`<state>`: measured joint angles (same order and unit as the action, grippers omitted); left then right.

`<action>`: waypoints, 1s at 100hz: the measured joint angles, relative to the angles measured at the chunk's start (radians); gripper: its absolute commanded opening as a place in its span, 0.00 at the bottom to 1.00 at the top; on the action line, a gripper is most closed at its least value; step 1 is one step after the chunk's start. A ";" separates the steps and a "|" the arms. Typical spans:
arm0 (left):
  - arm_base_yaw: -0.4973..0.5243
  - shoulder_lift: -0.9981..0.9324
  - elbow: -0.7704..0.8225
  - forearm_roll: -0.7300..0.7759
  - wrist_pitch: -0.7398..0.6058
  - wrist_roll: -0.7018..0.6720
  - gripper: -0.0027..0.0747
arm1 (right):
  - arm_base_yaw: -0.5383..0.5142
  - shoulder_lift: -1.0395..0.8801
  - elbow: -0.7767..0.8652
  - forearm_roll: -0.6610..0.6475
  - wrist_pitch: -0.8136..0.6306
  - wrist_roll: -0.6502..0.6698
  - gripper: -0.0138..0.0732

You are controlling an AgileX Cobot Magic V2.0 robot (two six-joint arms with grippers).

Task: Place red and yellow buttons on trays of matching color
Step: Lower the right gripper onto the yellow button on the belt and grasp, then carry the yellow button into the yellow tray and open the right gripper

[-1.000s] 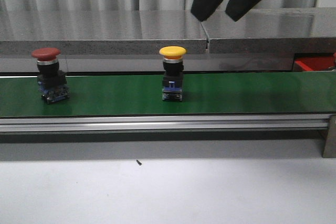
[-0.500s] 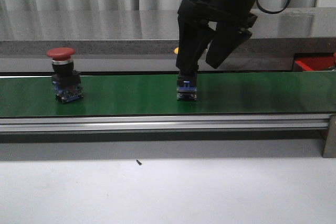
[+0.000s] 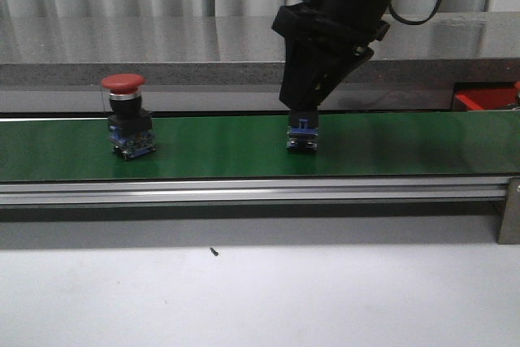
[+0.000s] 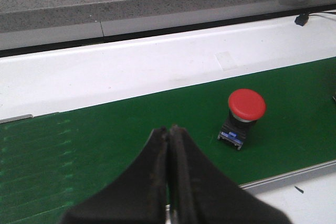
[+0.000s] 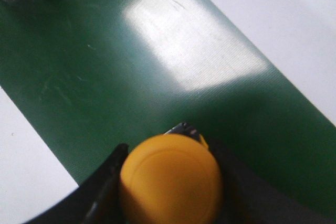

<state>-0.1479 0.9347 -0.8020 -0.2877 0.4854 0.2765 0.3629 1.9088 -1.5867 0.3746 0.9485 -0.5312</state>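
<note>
Two push buttons stand on the long green belt (image 3: 203,148): we count one red button (image 3: 128,126) toward the belt's left and one yellow button (image 5: 170,179) near its middle, well apart from each other. One red tray (image 3: 486,100) shows only as a corner behind the belt at far right; we see a single tray.

Our right gripper (image 3: 302,107) has its black fingers (image 5: 102,192) clamped on either side of the yellow cap, seen from above in the right wrist view. From the front, only the button's blue and black base shows beneath the fingers, resting on the belt.

Our left gripper (image 4: 169,177) hangs over the belt with its jaws pressed together on nothing, the red button beyond and to one side of its tips.

The belt runs the full width of the front view, edged by a metal rail (image 3: 244,191) on our side and a grey stone ledge (image 3: 162,71) behind. Open green belt lies between the two buttons and from the yellow one to the tray's end. A pale table (image 3: 260,290) lies in front, with one small dark speck (image 3: 214,252) on it.
</note>
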 measured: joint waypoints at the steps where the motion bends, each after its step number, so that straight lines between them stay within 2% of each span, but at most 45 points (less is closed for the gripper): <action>1: 0.000 0.000 0.000 0.000 0.000 0.000 0.01 | 0.000 0.000 0.000 0.000 -0.002 0.000 0.16; 20: 0.000 0.000 0.000 0.000 0.000 0.000 0.01 | 0.000 -0.118 0.109 0.002 -0.104 -0.002 0.16; 35: 0.000 0.000 0.000 0.000 0.000 0.000 0.01 | -0.016 -0.294 0.281 0.009 -0.198 -0.002 0.16; 50: 0.000 0.000 0.000 0.000 0.000 0.000 0.01 | -0.075 -0.462 0.439 0.009 -0.231 -0.002 0.16; 71: 0.000 0.000 0.000 0.000 -0.013 0.000 0.01 | -0.232 -0.686 0.592 0.009 -0.235 0.002 0.16; 100: 0.000 0.000 0.000 -0.001 -0.030 0.000 0.01 | -0.539 -0.870 0.704 -0.007 -0.215 0.002 0.16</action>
<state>-0.1479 0.9347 -0.8020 -0.2883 0.4558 0.2765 -0.1756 1.0392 -0.8824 0.3673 0.7337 -0.5294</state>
